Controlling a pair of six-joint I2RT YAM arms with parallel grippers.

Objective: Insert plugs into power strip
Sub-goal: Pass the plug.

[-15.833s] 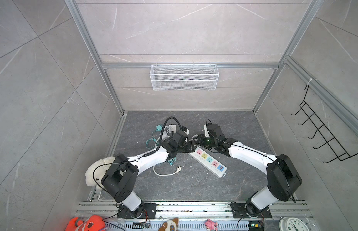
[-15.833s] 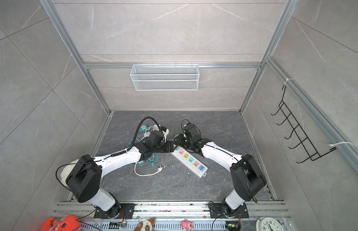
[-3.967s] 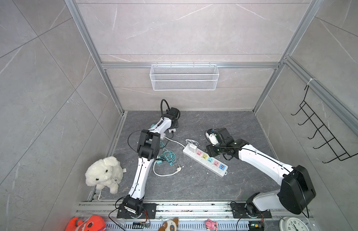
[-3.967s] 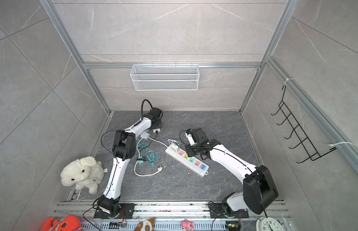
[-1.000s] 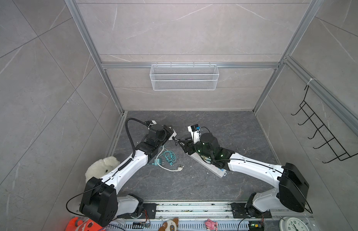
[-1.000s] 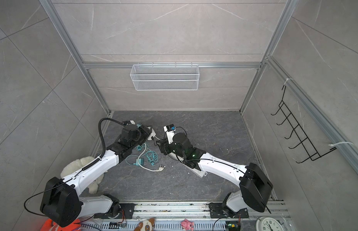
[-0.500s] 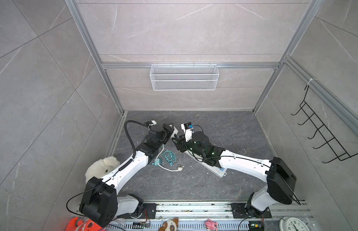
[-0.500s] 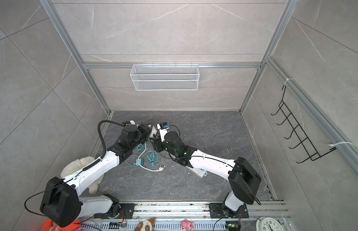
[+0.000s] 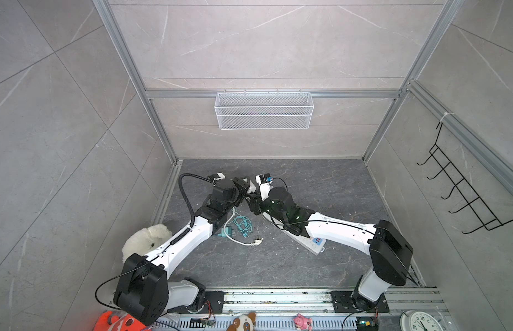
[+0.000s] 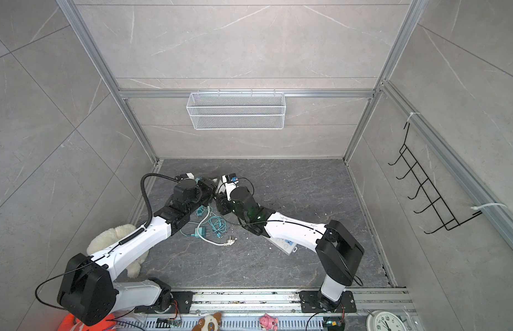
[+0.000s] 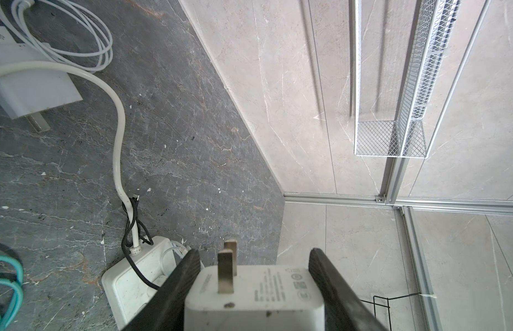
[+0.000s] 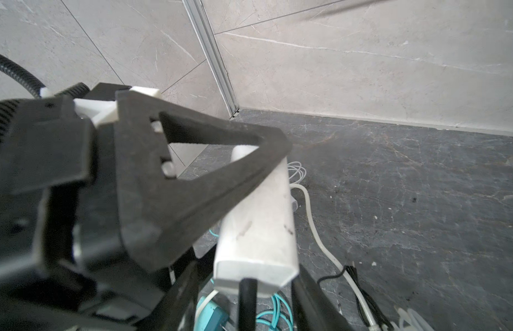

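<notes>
L arm [image 9: 189, 238] comes up from the front-left corner of the floor [image 9: 321, 183] toward mid-floor, elbow low, wrist bent so the L gripper [image 9: 244, 187] points across at the R one. R arm [image 9: 335, 229] stretches low from the front-right, forearm lying over the power strip [image 9: 317, 246]. The R gripper [image 9: 251, 200] sits nose to nose w/ the L. The tips meet nearer the back edge than the front, a bit left of centre.

L jaws are partway closed, clamped on the flat sides of a white plug [image 11: 258, 292]. Its two metal prongs [image 11: 226, 270] stick out past the fingertips. On the R wrist cam I see the same plug up off the floor, scuffed w/ dark marks, its butt end btw the R fingers [image 12: 246, 289]. R jaws stand part-open around that end; can't tell if the pads actually bite.

The strip lies diagonal on the floor, right of centre, mostly hidden under the R forearm. In both top views only its front end w/ a blue socket shows. L wrist cam shows its other end, thick white cord [image 11: 117, 137] going in. A teal plug [image 9: 222, 232] and teal cable coil [image 9: 244, 225] lie loose on the floor left of the strip.
</notes>
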